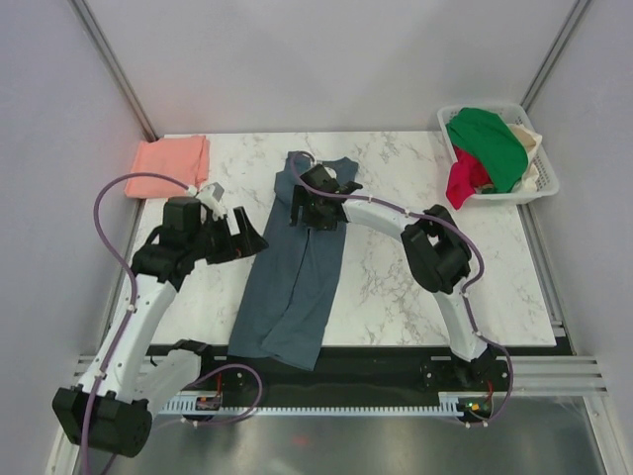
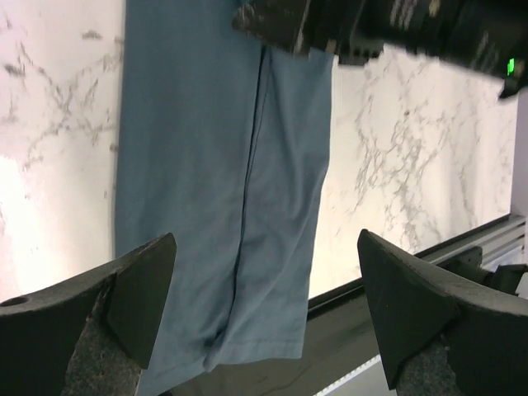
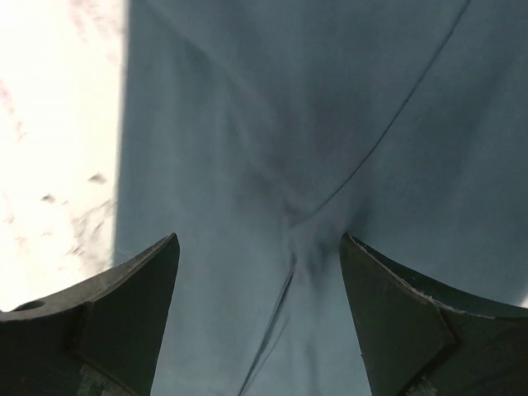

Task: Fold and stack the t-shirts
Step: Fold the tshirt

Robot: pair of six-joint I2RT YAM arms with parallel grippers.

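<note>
- While the left end effector [image 1: 249,236] hangs just left of it, the blue shirt [image 1: 297,277] lies as a long, narrow strip down the middle of the worktop [image 1: 396,277], running from far to near.
- The shirt's near end droops over the near edge of the worktop, and a fold line runs along its length.
- The left end effector has its jaws spread wide with nothing between them. It is clear of the cloth, above bare marble.
- The right end effector [image 1: 312,210] sits low over the far part of the strip, jaws also wide apart and gripping nothing. In its wrist view, blue cloth with a small pucker fills the gap between the fingers. Whether the tips touch the cloth cannot be told.
- The pink shirt [image 1: 170,168] lies folded at the far left corner, well apart from the blue one.
- A basket [image 1: 509,198] at the far right corner holds green [image 1: 490,143], red [image 1: 465,180] and cream [image 1: 531,148] garments.
</note>
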